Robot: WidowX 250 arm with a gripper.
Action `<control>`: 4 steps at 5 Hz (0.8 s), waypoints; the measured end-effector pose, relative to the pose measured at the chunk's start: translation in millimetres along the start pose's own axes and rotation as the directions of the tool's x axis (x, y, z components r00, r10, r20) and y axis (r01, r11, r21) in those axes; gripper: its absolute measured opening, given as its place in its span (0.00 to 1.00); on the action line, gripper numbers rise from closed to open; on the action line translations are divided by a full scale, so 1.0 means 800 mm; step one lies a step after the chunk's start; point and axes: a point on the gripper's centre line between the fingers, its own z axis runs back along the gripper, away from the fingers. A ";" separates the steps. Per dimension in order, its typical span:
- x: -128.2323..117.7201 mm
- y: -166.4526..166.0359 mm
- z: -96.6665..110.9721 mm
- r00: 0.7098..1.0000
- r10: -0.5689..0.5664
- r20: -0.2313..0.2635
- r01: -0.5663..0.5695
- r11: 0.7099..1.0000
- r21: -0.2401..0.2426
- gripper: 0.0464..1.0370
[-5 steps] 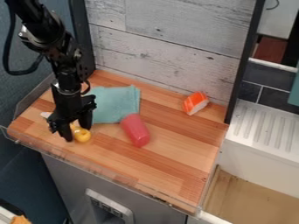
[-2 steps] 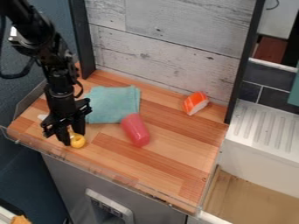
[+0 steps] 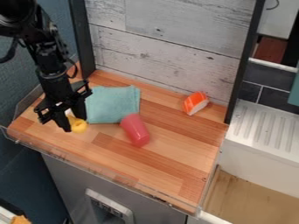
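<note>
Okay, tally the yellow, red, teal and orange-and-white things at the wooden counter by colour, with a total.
Yellow: 1, the small rounded piece at the gripper
Red: 1, the cup
Teal: 1, the cloth
Orange-and-white: 1, the chunky piece
Total: 4

Free room on counter: front strip and right part, w/ a gap btwn cup and sushi; in the way: cup mid-counter, sushi nr back wall, low clear rail along front.
</note>
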 end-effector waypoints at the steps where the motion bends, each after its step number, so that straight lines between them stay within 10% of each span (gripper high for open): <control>1: -0.034 -0.007 0.020 0.997 -0.071 -0.035 0.070 0.997 -0.041 0.41; 4: -0.161 -0.035 0.029 0.929 -0.318 -0.191 0.305 0.948 -0.095 0.41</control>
